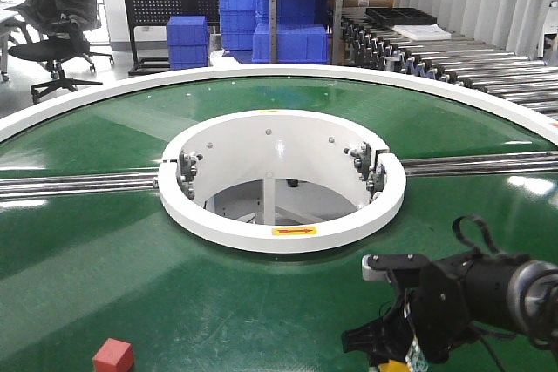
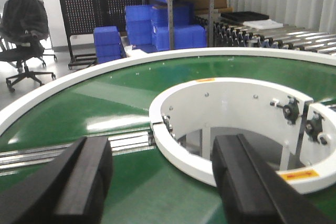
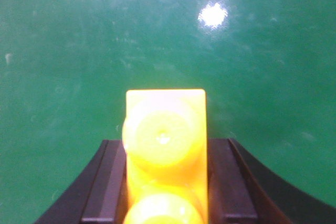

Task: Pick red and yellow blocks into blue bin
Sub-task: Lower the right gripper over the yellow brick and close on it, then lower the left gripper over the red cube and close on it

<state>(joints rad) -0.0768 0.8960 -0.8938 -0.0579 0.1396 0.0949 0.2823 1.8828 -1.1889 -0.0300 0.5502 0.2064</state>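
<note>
right fingers (image 3: 224,184) snug around yellow brick (image 3: 165,129), probably just off the belt (image 3: 79,51); left fingers (image 2: 84,179) apart

The front view's bottom edge cuts off the lower part of the red cube (image 1: 113,356). The yellow brick (image 1: 395,367) is just a tiny speck there, mostly hidden under the right tool (image 1: 392,353). In the right wrist view, the edge slices its near stud in half. The left tool (image 2: 161,145) has blurry fingers that run off the bottom.
</note>
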